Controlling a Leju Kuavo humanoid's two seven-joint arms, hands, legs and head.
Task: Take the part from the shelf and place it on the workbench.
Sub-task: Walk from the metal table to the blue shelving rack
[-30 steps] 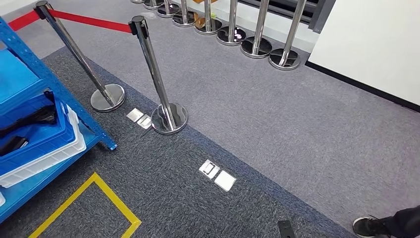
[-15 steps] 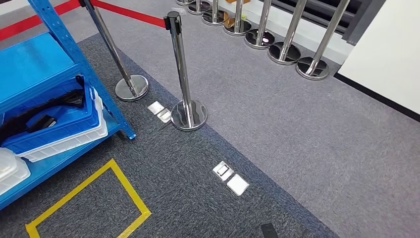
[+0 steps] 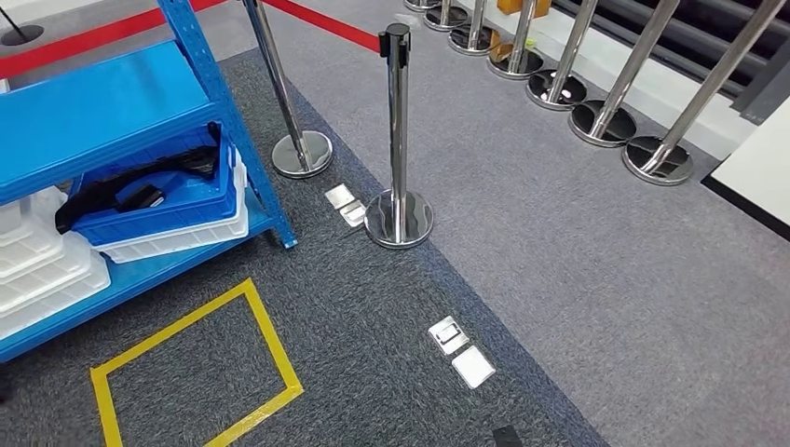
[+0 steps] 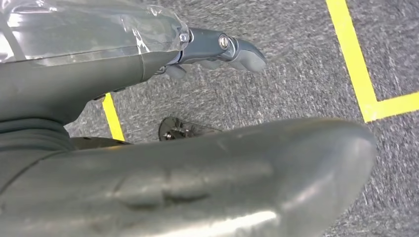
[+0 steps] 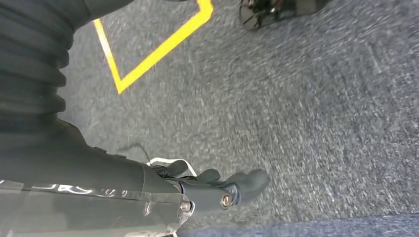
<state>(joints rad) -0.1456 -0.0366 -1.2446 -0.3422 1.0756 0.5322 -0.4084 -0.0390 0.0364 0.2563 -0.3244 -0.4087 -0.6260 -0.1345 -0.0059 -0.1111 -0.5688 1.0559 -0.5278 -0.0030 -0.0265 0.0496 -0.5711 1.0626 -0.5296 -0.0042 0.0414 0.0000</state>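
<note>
Blue shelf [image 3: 102, 93], black part [image 3: 140, 182] in blue bin [image 3: 200, 200], both hands empty

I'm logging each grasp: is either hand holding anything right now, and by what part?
Nothing is held. The left hand and the right hand both hang over the carpet with nothing in their fingers.

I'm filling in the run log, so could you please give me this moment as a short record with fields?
shelf: blue rack, at the left of the head view
bin: blue bin on white bins, lower level, holding a black part
floor mark: yellow tape square in front of the rack
barrier: chrome post with red belt
left hand: over carpet, holds nothing
right hand: over carpet, holds nothing
</note>
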